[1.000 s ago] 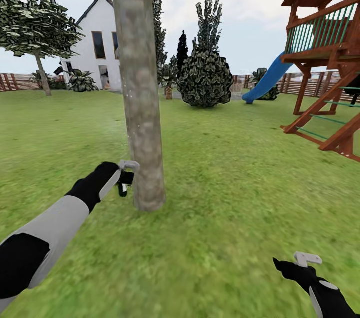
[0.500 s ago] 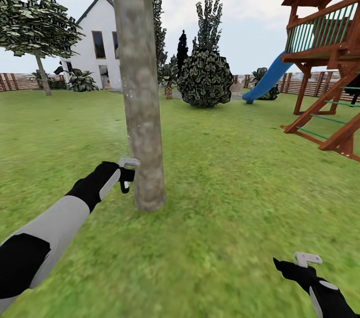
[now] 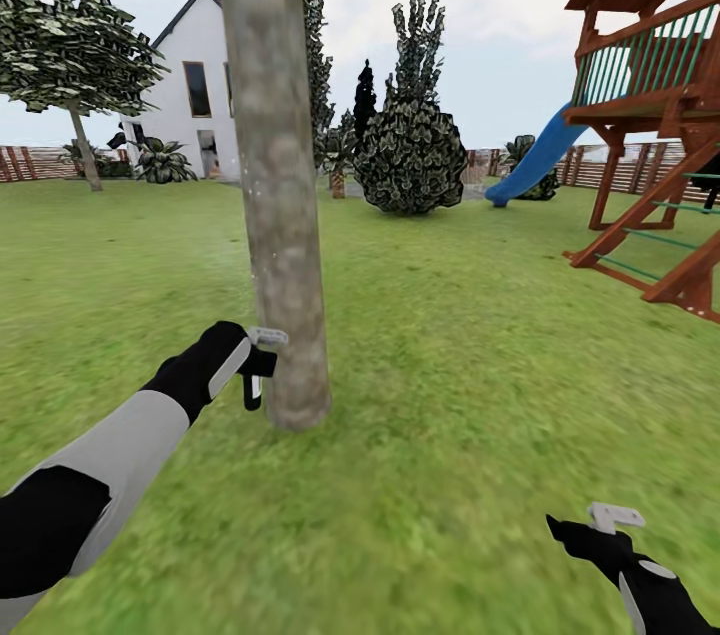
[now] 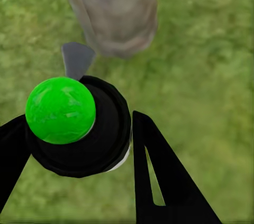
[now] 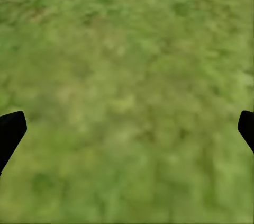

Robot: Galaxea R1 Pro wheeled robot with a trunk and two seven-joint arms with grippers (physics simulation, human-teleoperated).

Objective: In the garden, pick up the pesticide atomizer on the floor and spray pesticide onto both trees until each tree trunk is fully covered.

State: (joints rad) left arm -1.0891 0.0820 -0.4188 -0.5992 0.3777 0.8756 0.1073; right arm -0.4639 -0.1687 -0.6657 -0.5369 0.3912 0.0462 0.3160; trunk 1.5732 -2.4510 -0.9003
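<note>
While the pesticide atomizer [image 4: 79,128] is clamped in the left tool [image 3: 258,367], close to the tree trunk [image 3: 280,215] near frame centre-left, spraying is judged underway; nozzle must be swept downward next. Right tool [image 3: 612,518] is seen spread, empty, over grass.

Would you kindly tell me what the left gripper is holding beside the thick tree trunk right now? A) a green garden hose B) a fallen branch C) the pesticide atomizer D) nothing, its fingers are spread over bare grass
C: in the left wrist view the left gripper has its fingers closed around the pesticide atomizer, right beside the tree trunk.
</note>
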